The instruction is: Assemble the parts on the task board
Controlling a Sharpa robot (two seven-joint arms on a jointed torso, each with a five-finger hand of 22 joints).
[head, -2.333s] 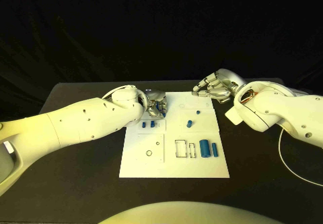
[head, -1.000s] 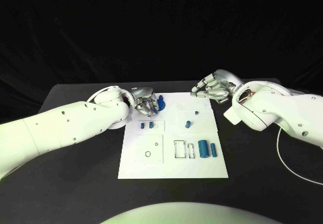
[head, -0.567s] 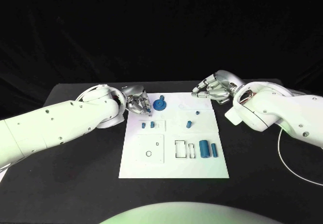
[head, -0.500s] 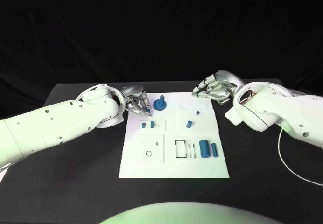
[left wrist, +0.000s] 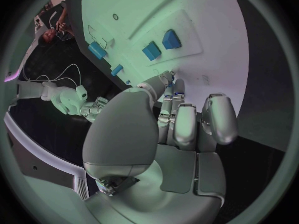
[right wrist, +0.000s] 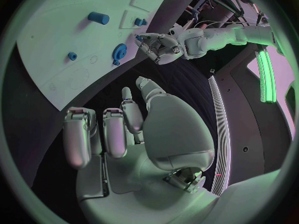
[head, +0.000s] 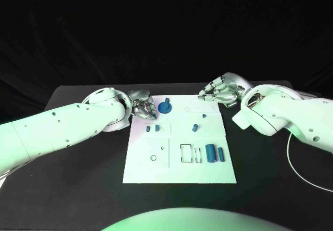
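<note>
The white task board (head: 180,166) lies in the middle of the table. A blue gear-shaped part (head: 165,106) (right wrist: 119,50) sits on its far left area. My left hand (head: 144,108) (left wrist: 181,127) hovers just left of that part, beside the board's edge, holding a small blue piece. Two small blue pieces (head: 153,128) (left wrist: 161,45) sit in a recess nearer me. A short blue cylinder (head: 195,127) (right wrist: 98,18) and a tiny blue peg (head: 204,115) lie mid-board. My right hand (head: 221,91) (right wrist: 115,132) hangs empty over the board's far right corner.
One larger blue cylinder (head: 216,154) and a thin blue piece (head: 197,154) lie beside a rectangular outline at the board's near right. Black table (head: 76,183) surrounds the board. A white cable (head: 298,171) trails at the right.
My left hand drew back left from the blue gear in the board's far left area to the board's edge. The right hand has stayed put.
</note>
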